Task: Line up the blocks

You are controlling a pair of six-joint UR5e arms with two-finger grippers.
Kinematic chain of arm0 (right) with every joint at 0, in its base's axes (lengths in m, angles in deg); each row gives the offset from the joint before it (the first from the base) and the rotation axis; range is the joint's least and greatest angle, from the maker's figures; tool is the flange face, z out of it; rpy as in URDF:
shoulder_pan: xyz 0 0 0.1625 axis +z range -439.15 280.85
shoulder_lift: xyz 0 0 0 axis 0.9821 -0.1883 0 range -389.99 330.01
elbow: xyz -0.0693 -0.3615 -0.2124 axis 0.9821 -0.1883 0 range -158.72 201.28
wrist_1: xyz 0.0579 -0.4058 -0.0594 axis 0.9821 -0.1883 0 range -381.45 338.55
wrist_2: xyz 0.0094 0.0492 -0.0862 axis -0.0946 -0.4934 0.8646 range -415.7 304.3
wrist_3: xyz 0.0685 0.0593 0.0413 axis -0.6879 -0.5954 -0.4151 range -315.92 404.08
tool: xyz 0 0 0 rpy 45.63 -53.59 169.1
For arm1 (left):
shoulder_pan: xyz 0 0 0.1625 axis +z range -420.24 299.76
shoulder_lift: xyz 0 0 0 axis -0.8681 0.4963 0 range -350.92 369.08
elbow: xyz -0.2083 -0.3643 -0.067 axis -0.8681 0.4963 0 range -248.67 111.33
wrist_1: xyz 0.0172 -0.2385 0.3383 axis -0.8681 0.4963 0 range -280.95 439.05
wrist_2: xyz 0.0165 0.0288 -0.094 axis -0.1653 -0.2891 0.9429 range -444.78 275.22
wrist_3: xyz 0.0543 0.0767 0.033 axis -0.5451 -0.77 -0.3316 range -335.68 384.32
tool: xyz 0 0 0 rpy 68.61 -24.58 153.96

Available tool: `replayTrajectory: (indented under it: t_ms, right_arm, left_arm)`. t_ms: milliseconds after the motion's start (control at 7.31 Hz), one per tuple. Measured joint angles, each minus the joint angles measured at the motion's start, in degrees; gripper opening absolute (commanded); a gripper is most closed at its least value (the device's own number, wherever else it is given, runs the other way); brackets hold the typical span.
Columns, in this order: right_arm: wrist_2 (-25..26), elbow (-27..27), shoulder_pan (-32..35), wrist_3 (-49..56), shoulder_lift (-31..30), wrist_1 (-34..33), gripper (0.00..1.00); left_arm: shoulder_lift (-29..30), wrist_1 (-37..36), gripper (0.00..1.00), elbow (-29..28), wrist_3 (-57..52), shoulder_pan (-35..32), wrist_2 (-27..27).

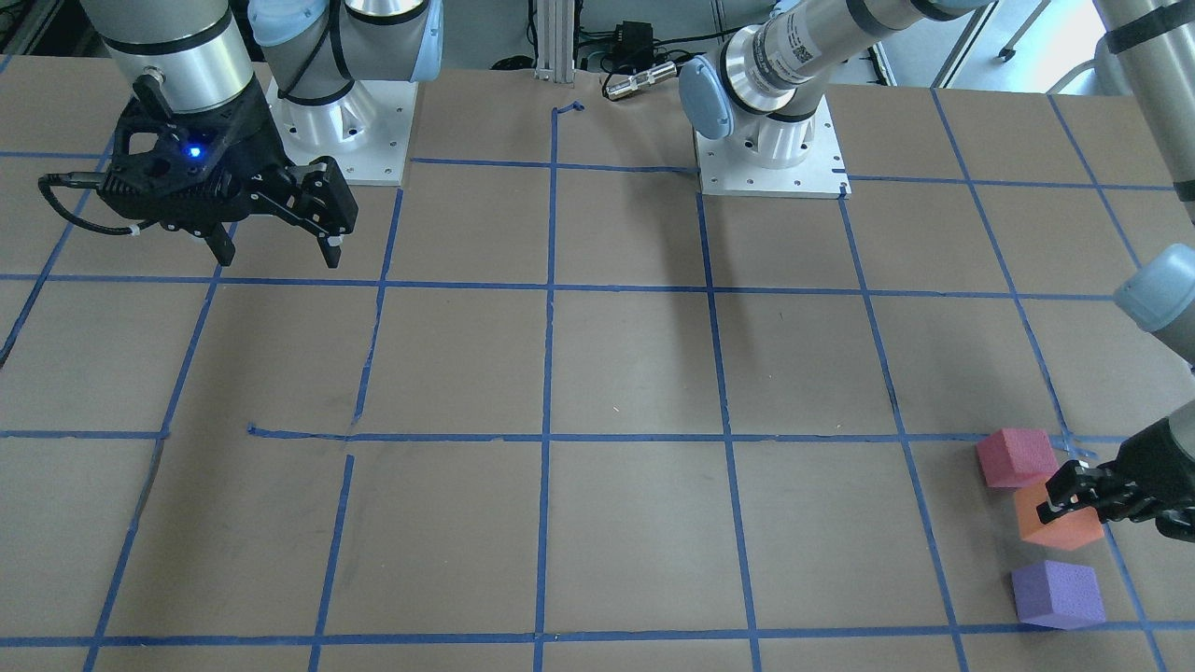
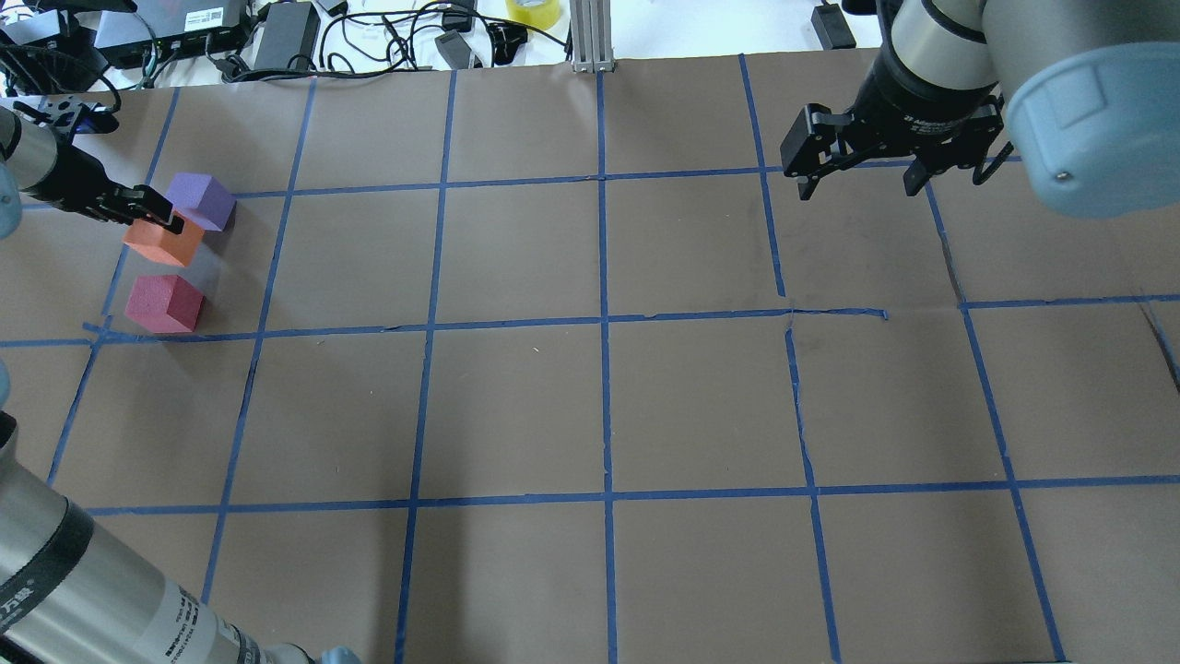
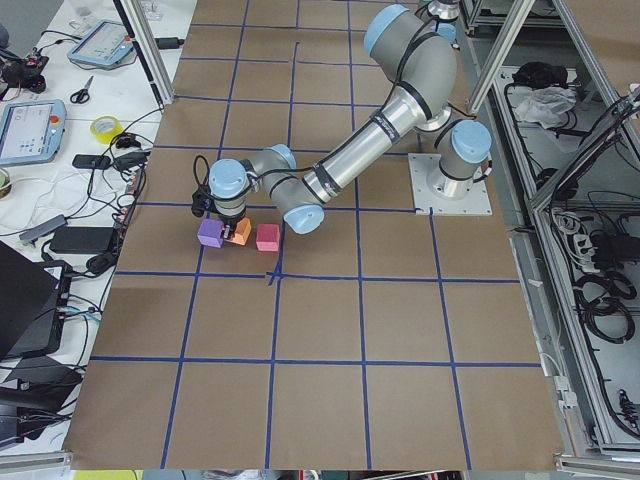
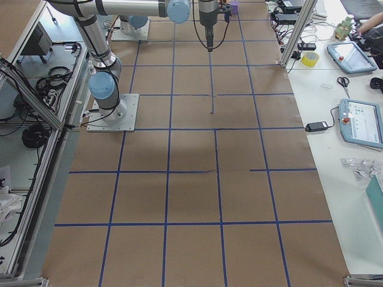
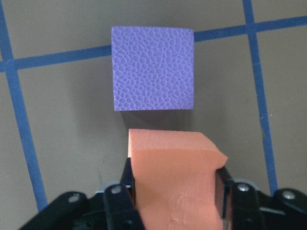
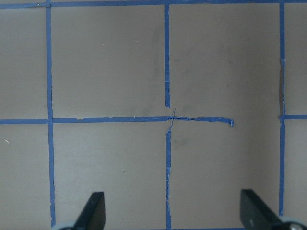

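Note:
The three blocks lie near the table's far left corner in the overhead view: purple (image 2: 201, 200), orange (image 2: 164, 242) and pinkish-red (image 2: 164, 304), roughly in a row. My left gripper (image 2: 152, 210) is shut on the orange block (image 5: 175, 177), at or just above the table. The purple block (image 5: 152, 68) sits just beyond it with a small gap. In the front view the order is pinkish-red (image 1: 1016, 457), orange (image 1: 1055, 530), purple (image 1: 1058, 594), with the left gripper (image 1: 1060, 499) over the orange one. My right gripper (image 2: 857, 180) is open and empty, held high over the far right.
The brown paper table (image 2: 599, 406) carries a blue tape grid. Cables, power bricks and a tape roll (image 2: 533, 11) lie beyond the far edge. The two arm bases (image 1: 770, 159) stand at the robot's side. The right wrist view shows only bare paper and tape (image 6: 168, 120).

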Motion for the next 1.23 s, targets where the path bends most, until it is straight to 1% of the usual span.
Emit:
replayTrajectory:
  t_ms: [547, 684, 821, 957, 1231]
  right_arm:
    - [0.0, 0.02, 0.04, -0.13, 0.1, -0.02, 1.0]
    - [0.0, 0.01, 0.04, -0.14, 0.1, -0.02, 1.0]
    - [0.02, 0.0, 0.04, -0.09, 0.05, -0.02, 1.0]
    - [0.06, 0.0, 0.04, -0.07, 0.01, -0.02, 1.0]
    - [0.08, 0.02, 0.03, -0.14, -0.04, -0.02, 1.0]
  left_arm:
    - [1.85, -1.73, 0.0, 0.71, 0.08, 0.18, 0.07]
    - [2.27, -2.1, 0.32, 0.77, 0.03, 0.18, 0.05]
    - [2.7, -2.77, 0.54, 0.8, -0.03, 0.18, 0.05]
    - [3.05, -3.33, 1.0, 0.79, -0.13, 0.18, 0.07]
    - [2.02, -4.85, 1.0, 0.43, -0.12, -0.23, -0.09]
